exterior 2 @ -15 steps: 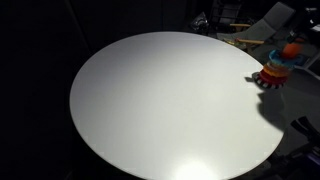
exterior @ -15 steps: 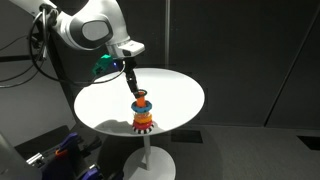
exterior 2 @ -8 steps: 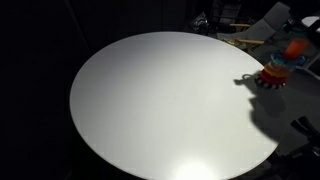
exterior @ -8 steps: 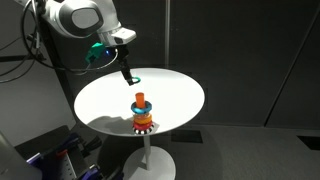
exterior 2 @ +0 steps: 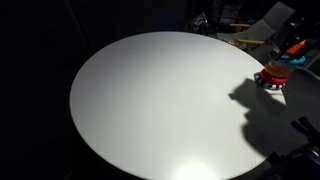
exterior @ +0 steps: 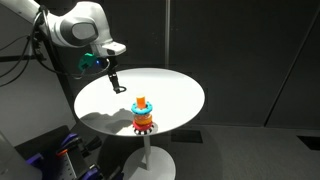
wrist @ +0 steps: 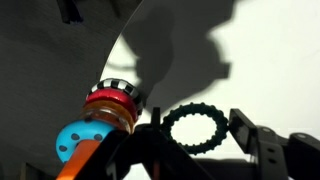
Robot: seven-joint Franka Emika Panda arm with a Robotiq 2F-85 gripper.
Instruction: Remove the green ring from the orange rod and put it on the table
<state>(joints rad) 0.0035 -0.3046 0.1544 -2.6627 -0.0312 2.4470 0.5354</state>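
Note:
The green ring [wrist: 195, 109] sits between my gripper's two fingertips [wrist: 197, 128], which touch its outer edge, well above the white table [wrist: 270, 70]. In an exterior view the gripper [exterior: 114, 84] hangs over the left part of the table [exterior: 175, 90], apart from the toy. The orange rod [exterior: 141, 101] stands upright on its black-and-white checkered base [exterior: 143, 123] with a teal ring [exterior: 142, 109] still on it. The wrist view shows the rod [wrist: 88, 152], teal ring [wrist: 72, 137] and base [wrist: 110, 98] to the left of the gripper.
The toy [exterior 2: 272, 76] stands near the table's edge [exterior 2: 150, 100]. Cables and dark gear lie on the floor beside the pedestal [exterior: 60, 150]. Clutter sits behind the table [exterior 2: 250, 25]. Dark curtains surround the scene.
The gripper has carried the green ring up off the orange rod, away from the toy to the left side of the table.

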